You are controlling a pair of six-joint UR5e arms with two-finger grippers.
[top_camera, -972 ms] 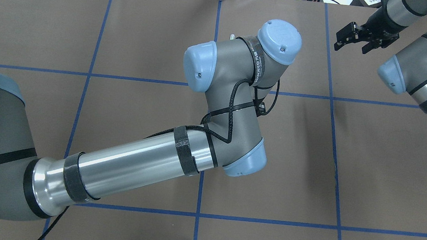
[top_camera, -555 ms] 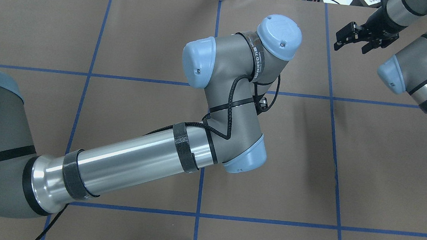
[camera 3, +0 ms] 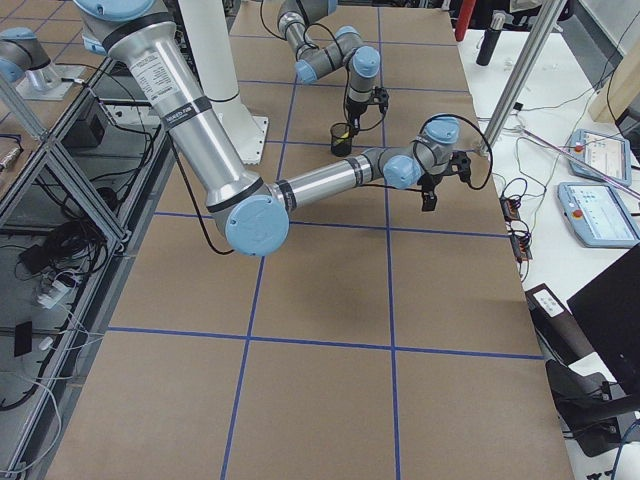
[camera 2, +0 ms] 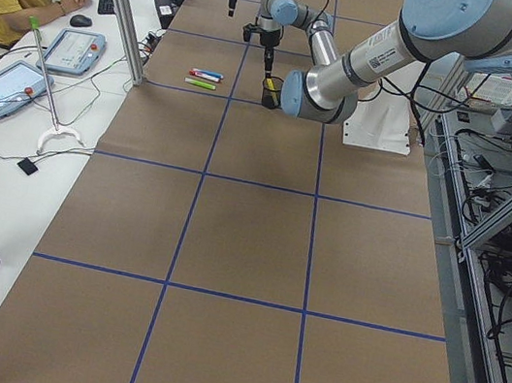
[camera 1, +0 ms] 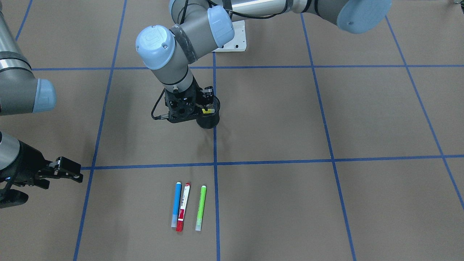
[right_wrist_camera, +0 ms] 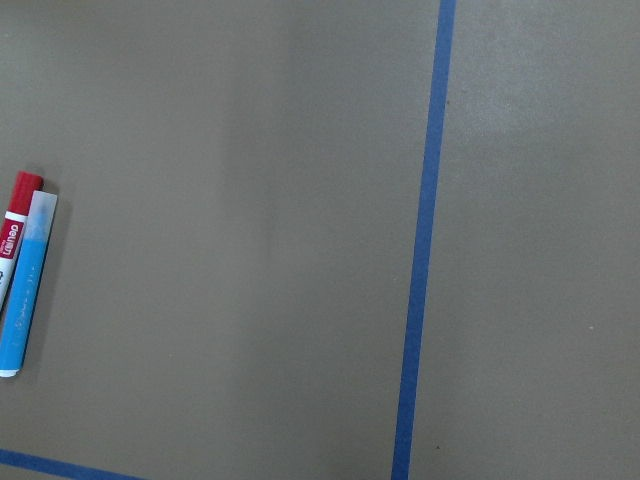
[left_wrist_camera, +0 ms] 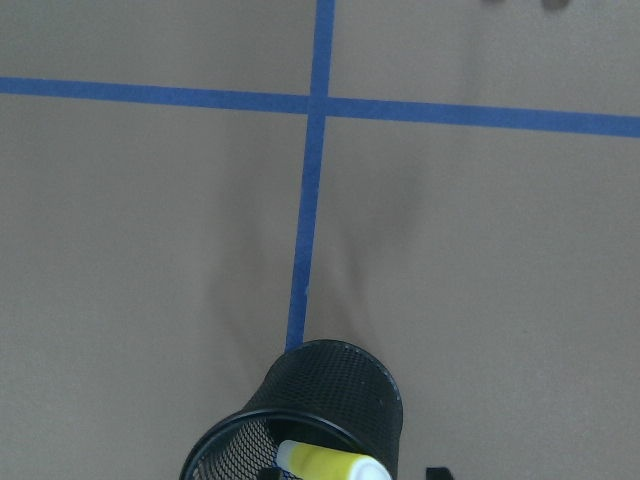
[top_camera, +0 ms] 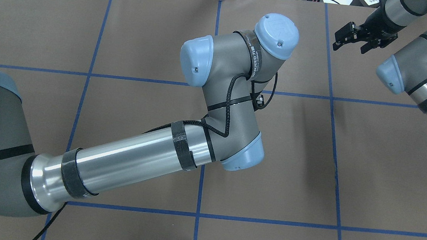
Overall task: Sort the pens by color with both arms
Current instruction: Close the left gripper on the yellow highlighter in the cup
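Three pens lie side by side on the brown table: blue [camera 1: 176,204], white with red ends [camera 1: 183,206], lime green [camera 1: 201,207]. The blue pen [right_wrist_camera: 25,290] and the red-ended pen [right_wrist_camera: 15,225] also show at the left edge of the right wrist view. The yellow pen [camera 1: 207,111] stands in a black mesh cup [camera 1: 209,121]; its tip [left_wrist_camera: 325,462] shows in the cup's mouth. My left gripper [camera 1: 207,106] hangs right over the cup at the yellow pen; its jaws are not yet closed on it. My right gripper [camera 1: 70,170] is open and empty, left of the pens in the front view.
Blue tape lines divide the table into squares. A white base plate [camera 1: 237,40] sits at the robot's side. The left arm's forearm and elbow [top_camera: 135,159] cover the table's middle in the overhead view. An operator's desk with tablets [camera 2: 20,73] runs along the far side.
The left arm's wrist has shifted slightly toward the far side and to the view's left. The right gripper has barely moved.
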